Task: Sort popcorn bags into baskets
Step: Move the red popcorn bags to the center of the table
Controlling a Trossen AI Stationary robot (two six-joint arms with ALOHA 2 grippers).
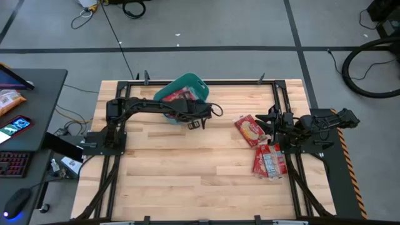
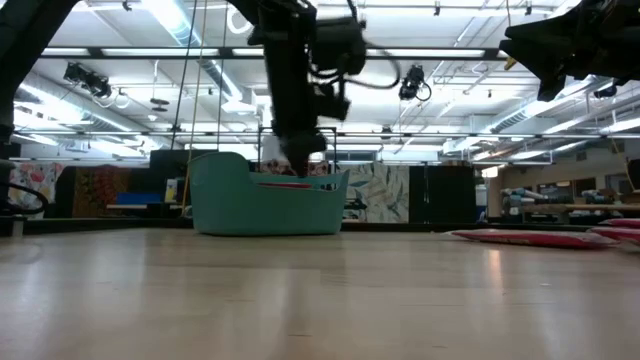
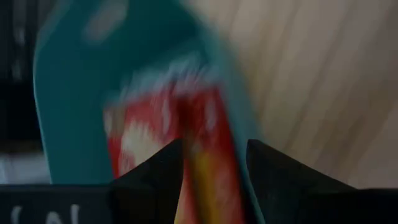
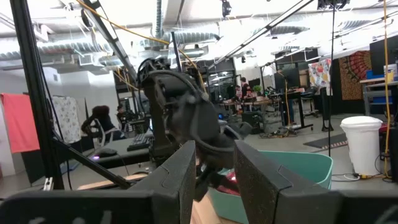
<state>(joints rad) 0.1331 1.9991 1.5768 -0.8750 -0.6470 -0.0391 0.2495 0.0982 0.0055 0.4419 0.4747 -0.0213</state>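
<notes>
The teal basket (image 1: 187,82) (image 2: 265,205) stands at the table's far middle with red popcorn bags (image 1: 181,97) inside. My left gripper (image 2: 298,160) (image 3: 211,168) hangs over it, pointing down, open above a popcorn bag. Three more red bags (image 1: 250,130) (image 1: 269,161) lie flat on the wood at the right, and they show in the low view as a flat strip (image 2: 530,238). My right gripper (image 1: 270,122) (image 4: 214,168) hovers above them. It points level toward the basket (image 4: 292,168), open by a narrow gap and holding nothing. My left gripper has let go of a red and yellow popcorn bag (image 3: 208,149), staying above it and pointing down. The bag lies below the open fingers in the basket, beside another red bag (image 3: 143,137).
Dark metal rails (image 1: 281,100) frame the table's far and side edges. Bare wood (image 1: 187,169) fills the near half. A desk (image 1: 25,125) left of the table carries a keyboard, a phone and a paler orange packet (image 1: 9,100). Cables lie on the floor beyond.
</notes>
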